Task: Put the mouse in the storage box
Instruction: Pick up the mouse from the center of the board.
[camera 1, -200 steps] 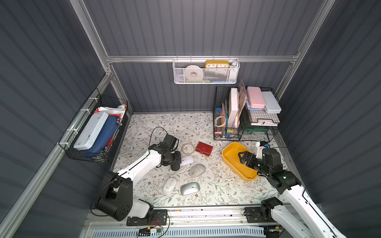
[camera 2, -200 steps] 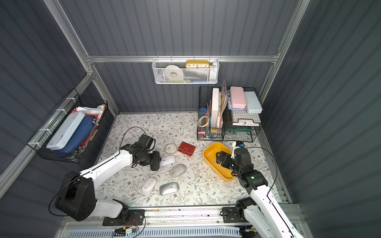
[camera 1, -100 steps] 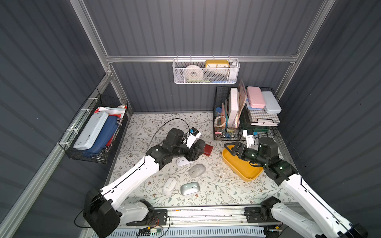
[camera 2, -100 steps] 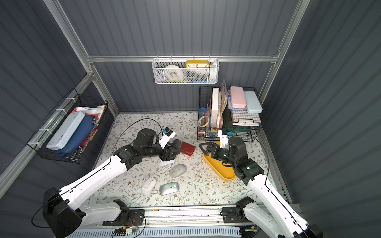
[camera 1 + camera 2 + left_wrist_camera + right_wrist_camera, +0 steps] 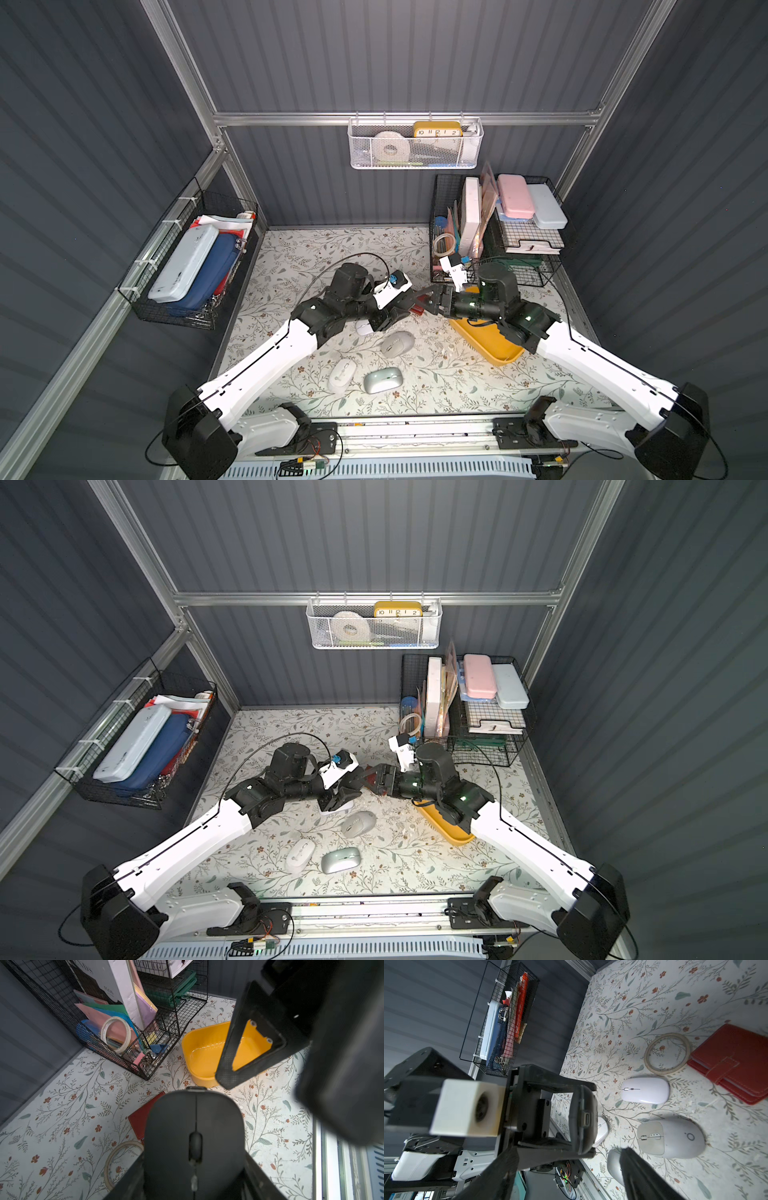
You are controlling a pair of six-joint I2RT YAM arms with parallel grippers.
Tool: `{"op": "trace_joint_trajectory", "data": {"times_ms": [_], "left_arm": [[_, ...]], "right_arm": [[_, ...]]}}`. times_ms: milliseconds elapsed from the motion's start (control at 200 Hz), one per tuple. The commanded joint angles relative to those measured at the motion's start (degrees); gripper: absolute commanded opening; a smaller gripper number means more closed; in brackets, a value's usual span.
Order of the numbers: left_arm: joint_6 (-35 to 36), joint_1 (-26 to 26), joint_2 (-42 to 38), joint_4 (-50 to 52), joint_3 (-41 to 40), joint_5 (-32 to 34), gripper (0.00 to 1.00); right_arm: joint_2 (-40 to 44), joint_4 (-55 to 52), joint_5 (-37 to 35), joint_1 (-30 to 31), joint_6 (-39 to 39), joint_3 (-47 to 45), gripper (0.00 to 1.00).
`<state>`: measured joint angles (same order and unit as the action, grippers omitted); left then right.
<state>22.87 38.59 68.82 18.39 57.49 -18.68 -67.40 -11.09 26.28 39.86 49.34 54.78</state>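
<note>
The numerals 10, 11, 12, 1 and 2 are showing on the yellow rounded clock (image 5: 437, 129), which is standing beside a white tape roll (image 5: 390, 147) in the white mesh basket (image 5: 415, 164) hanging at upper centre in both top views. In the left wrist view the word FLOS is running along the dark face of a tall white-edged box (image 5: 122, 991) filed in the black wire rack (image 5: 158, 1028) with coloured folders (image 5: 97, 1014) and a cream tape ring (image 5: 116, 1032). The black wire basket (image 5: 183, 307) at the left edge is holding a pale blue case (image 5: 183, 262) and a navy case (image 5: 208, 270).

The matte black plastic mouse (image 5: 195, 1136) is hanging above the floral-patterned table (image 5: 332, 249) at the frame's centre, clamped between the fingers of the left hand (image 5: 395, 311). The right hand (image 5: 422, 300) is facing it from just beside, fingers apart; whether it is touching the mouse I cannot tell. The glossy yellow oblong storage box (image 5: 500, 353) is lying on the table right of centre, partly under the right arm. A grey domed mouse (image 5: 397, 343) with a ring logo, a white mouse (image 5: 343, 374), a silver mouse (image 5: 383, 379) and a pale lilac mouse (image 5: 645, 1089) are lying on the table near a red leather wallet (image 5: 733, 1061).
</note>
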Motion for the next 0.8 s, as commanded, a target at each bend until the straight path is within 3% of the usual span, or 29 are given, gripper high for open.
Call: {"op": "trace_joint_trajectory", "data": {"times_ms": [0, 180, 620, 695, 796], "left_arm": [[2.1, -0.1, -1.6, 0.6, -0.1, -2.6, 0.44], [2.5, -0.1, -2.3, 1.8, 0.1, -3.4, 0.43], [2.7, -0.1, -2.1, 2.8, 0.0, -3.5, 0.43], [2.7, -0.1, -1.9, 2.8, 0.1, -3.2, 0.44], [2.4, -0.1, -1.8, 2.4, -0.2, -2.6, 0.55]], "right_arm": [[-1.8, 0.1, -1.3, 1.8, -0.6, 2.7, 0.8], [-7.0, -0.1, -1.8, 3.4, -0.2, 4.8, 0.74], [-12.1, -0.2, 0.0, 4.4, -0.3, 7.4, 0.5], [-12.4, -0.2, 0.2, 4.4, -0.4, 7.4, 0.44], [-12.4, 0.1, 0.3, 4.4, -0.5, 7.5, 0.25]]}}
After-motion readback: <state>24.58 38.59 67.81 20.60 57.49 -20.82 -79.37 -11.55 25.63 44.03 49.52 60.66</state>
